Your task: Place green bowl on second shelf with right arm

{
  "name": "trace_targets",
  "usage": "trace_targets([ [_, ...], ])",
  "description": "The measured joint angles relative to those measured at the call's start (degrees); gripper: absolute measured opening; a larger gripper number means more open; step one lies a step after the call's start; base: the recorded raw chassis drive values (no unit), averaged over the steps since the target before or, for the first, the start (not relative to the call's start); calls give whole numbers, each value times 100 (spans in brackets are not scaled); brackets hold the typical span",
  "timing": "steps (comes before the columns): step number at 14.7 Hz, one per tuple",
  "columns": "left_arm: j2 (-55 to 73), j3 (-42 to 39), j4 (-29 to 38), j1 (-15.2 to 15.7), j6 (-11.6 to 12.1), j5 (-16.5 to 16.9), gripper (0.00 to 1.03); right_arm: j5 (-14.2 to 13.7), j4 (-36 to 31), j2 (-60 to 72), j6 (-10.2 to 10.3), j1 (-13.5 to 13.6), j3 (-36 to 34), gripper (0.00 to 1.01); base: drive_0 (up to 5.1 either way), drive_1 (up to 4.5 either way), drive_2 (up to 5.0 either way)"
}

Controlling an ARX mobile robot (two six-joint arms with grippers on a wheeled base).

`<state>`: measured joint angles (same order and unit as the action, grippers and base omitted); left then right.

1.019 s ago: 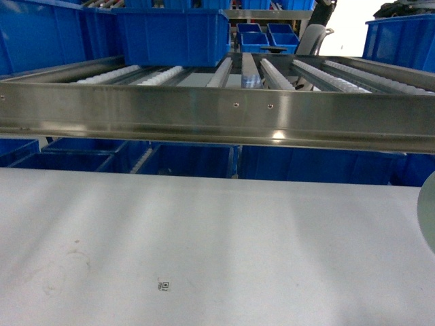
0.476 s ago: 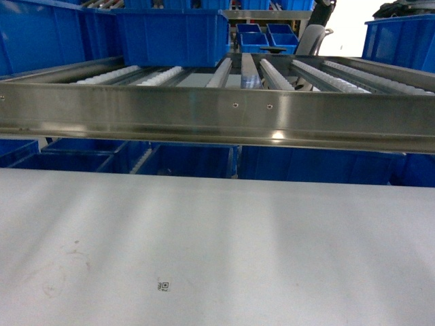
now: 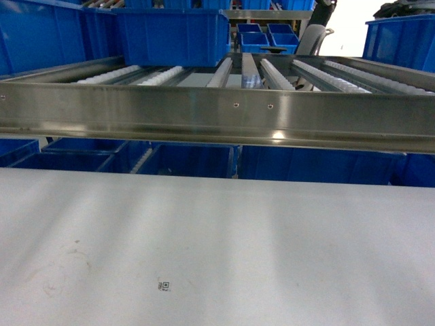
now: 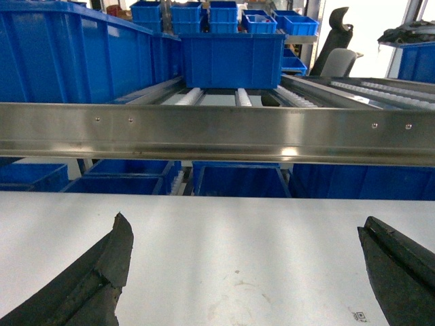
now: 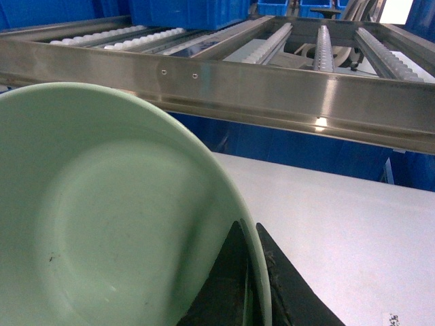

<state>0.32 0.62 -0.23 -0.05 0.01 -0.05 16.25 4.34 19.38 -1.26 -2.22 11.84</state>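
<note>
The pale mint-green round bowl (image 5: pixel 102 217) hangs tilted in the black angular right gripper (image 5: pixel 253 272), its rim pinched between the fingers, apparently clear of the white tabletop (image 5: pixel 340 217). The steel-railed roller shelf (image 5: pixel 272 88) lies ahead and above, its front edge to be cleared, with open rollers beyond. The left gripper (image 4: pixel 245 272) sits low over the table, fingers spread wide.

The head camera looks forward and slightly down across the white table (image 3: pixel 217 244) to the steel shelf rail (image 3: pixel 217 115), which both wrist cameras also face from lower and nearer, the left between its open fingers (image 4: pixel 81 285), the right close behind the green bowl (image 5: pixel 102 217).
</note>
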Motion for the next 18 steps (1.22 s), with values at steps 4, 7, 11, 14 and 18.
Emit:
trace_targets([
  [4,0,0,-4,4,0,2,98,-20,-7,2,22,4,0,2,0,0,0],
  [7,0,0,0,4,2,4,98,-22,-4,2,22,4,0,2,0,0,0],
  [11,0,0,0,4,2,4,98,-22,-4,0,22,2,0,2,0,0,0],
  [14,0,0,4,4,0,-4,98,-22,-7,0,22,4,0,2,0,0,0],
  [18,0,0,4,4,0,2,98,-22,-7,2,22,4,-2,2,0,0,0],
])
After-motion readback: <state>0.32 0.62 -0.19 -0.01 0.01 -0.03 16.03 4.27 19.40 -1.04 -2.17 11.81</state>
